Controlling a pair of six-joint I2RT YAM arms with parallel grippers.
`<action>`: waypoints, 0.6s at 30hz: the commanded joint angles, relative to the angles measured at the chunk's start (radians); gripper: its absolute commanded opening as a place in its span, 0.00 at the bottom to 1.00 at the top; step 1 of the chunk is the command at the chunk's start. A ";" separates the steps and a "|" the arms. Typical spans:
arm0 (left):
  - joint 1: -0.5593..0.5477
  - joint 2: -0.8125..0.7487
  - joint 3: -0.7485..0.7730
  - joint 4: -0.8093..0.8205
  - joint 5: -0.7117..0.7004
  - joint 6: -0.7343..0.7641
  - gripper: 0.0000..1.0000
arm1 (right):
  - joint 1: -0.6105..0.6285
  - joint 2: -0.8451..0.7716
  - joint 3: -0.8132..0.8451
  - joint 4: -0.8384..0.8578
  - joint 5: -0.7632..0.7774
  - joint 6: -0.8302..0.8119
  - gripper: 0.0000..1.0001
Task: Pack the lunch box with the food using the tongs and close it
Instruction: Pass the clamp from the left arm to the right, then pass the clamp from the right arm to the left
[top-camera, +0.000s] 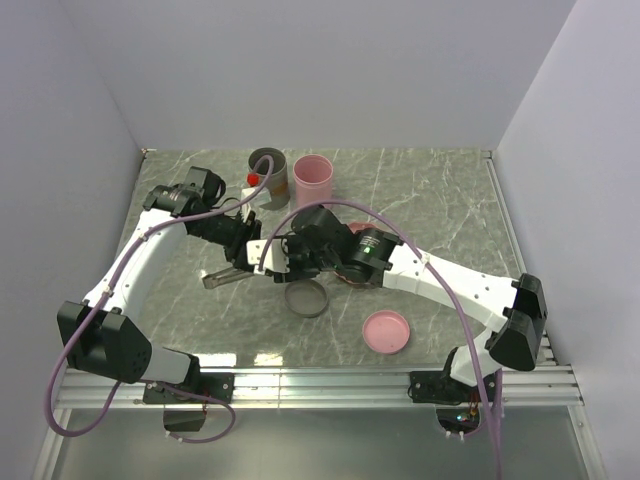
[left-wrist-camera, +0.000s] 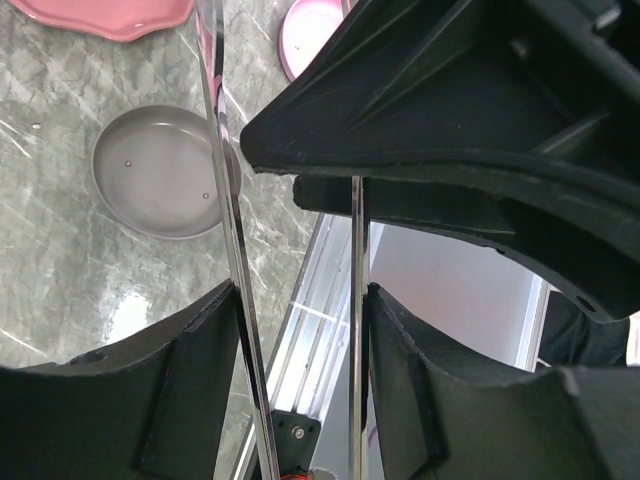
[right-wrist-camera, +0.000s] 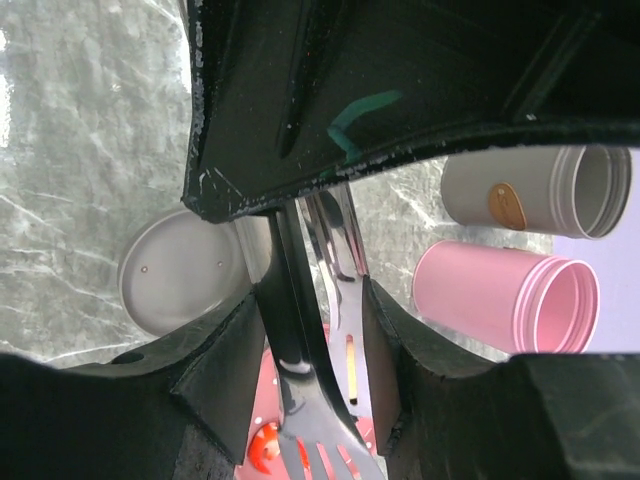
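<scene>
Both pinch tongs (left-wrist-camera: 230, 200): left gripper (left-wrist-camera: 300, 300), right gripper (right-wrist-camera: 312, 300) | grey lid (left-wrist-camera: 155, 170) just beside | pink cup (right-wrist-camera: 490, 295), grey cup (right-wrist-camera: 520, 195) near

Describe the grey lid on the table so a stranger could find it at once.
Start from the green-grey marbled table and look just nearer than its middle. The grey lid lies flat there, left of and farther back than the pink lid. It is the only grey disc; the grey cup stands tall at the far edge.
</scene>
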 joint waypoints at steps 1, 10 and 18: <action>-0.013 -0.023 -0.001 -0.018 0.036 0.030 0.56 | 0.007 0.003 0.057 -0.003 -0.010 0.003 0.49; -0.016 -0.020 -0.012 -0.014 0.028 0.037 0.61 | 0.006 0.020 0.076 -0.020 -0.012 0.012 0.45; -0.017 -0.015 -0.015 -0.015 0.021 0.040 0.63 | 0.001 0.039 0.094 -0.034 -0.012 0.024 0.41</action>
